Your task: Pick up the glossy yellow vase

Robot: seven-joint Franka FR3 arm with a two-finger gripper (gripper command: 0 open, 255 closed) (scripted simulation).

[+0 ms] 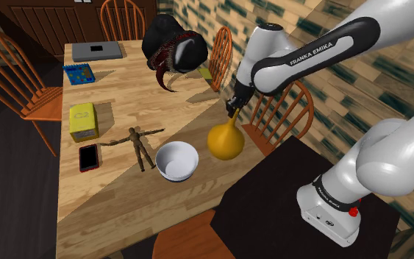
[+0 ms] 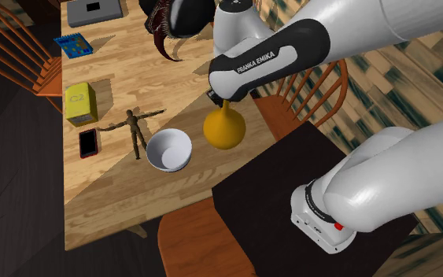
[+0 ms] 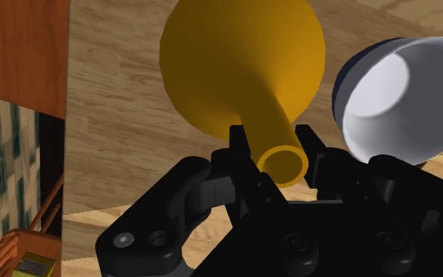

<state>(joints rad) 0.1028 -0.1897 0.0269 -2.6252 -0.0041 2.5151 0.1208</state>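
Item: yellow vase (image 1: 226, 141), centre of the shoulder view, at the wooden table's (image 1: 117, 199) edge, beside a white bowl (image 1: 176, 160). Gripper (image 1: 234, 110): fingers closed onto the vase's neck, clasping it. Status: grasp made; clearance off the table cannot be told; lifting judged outstanding.

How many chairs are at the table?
5 in the shoulder view: left chair, far-end chair, upper right chair, right chair behind the arm, near-end chair. The arm may hide more.
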